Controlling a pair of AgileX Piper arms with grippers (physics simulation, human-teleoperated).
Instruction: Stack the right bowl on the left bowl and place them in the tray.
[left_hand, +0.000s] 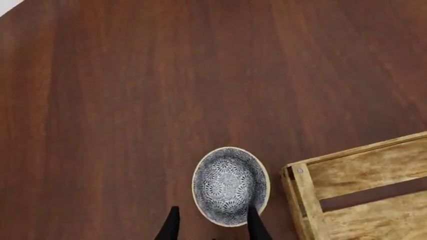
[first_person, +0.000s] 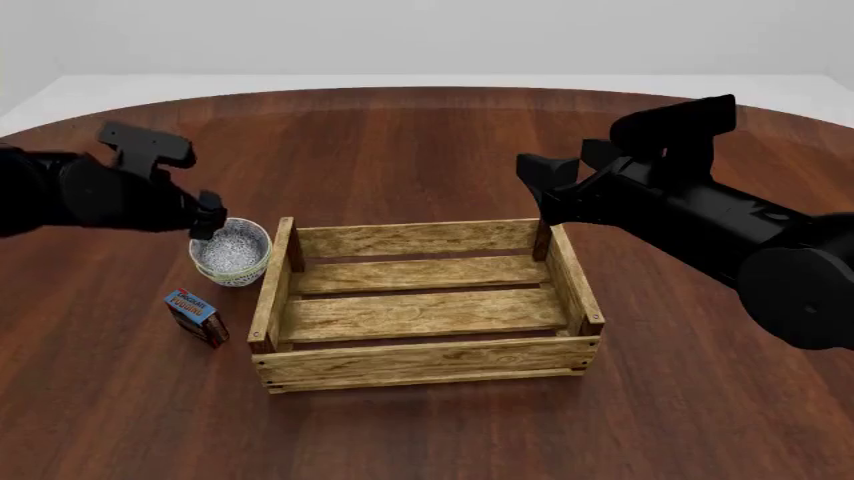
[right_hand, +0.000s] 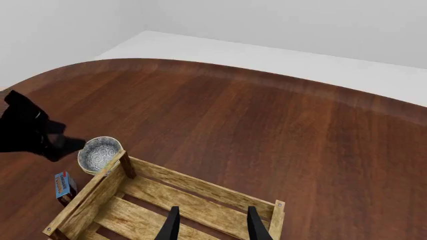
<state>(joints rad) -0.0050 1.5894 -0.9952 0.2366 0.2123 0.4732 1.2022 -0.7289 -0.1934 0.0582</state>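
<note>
**Bowl at the crate's left end, waiting to be lifted in**

Only one patterned bowl (first_person: 231, 250) can be made out, and its rim looks single in the front view, so probably nothing is stacked; I cannot be sure. It sits on the bench (first_person: 441, 150) just outside the tray's (first_person: 427, 362) left end, near a corner post. The left jaws (left_hand: 213, 225) hang spread above it, one fingertip over the near rim, the other clear of the bowl on the outer side, grasping nothing. The right jaws (right_hand: 210, 222) are likewise released and empty, poised over the tray's far right corner, well apart from the bowl. The step in hand seems to be the pick-up for the tray. Next the left jaws should drop astride the rim, clench, lift clear of the slats and cross inward. A small blue-and-red box (first_person: 196, 316) lies nearby, off that path.
</note>
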